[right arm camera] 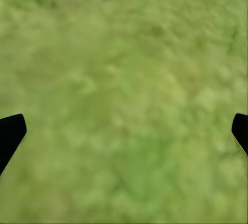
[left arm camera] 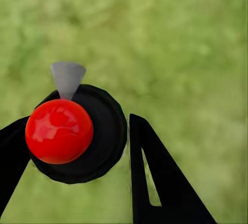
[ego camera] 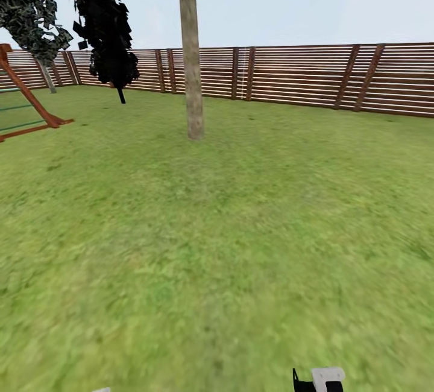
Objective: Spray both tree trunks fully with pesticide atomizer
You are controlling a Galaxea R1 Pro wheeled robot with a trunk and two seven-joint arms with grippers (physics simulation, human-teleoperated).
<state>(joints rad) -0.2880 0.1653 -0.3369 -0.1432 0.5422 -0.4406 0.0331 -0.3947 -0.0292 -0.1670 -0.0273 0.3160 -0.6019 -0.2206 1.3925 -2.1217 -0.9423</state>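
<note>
Left claw [left arm camera: 77,146] clamped on atomizer [left arm camera: 77,131], right claw [right arm camera: 124,136] spread apart over grass [right arm camera: 124,53]

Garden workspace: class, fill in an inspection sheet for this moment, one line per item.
Surface: green grass floor, blurry.
Job's things: pesticide atomizer, dark body, red knob, grey nozzle, between the left tool's fingers; one tree trunk upright ahead, no specks visible on it.
Clutter: nothing seen.
Grippers: left tool shut on the atomizer; right tool open above grass.
Cables: nothing seen.
Surroundings: slatted wooden fence behind; dark conifer and brown slanted frame at left.
</note>
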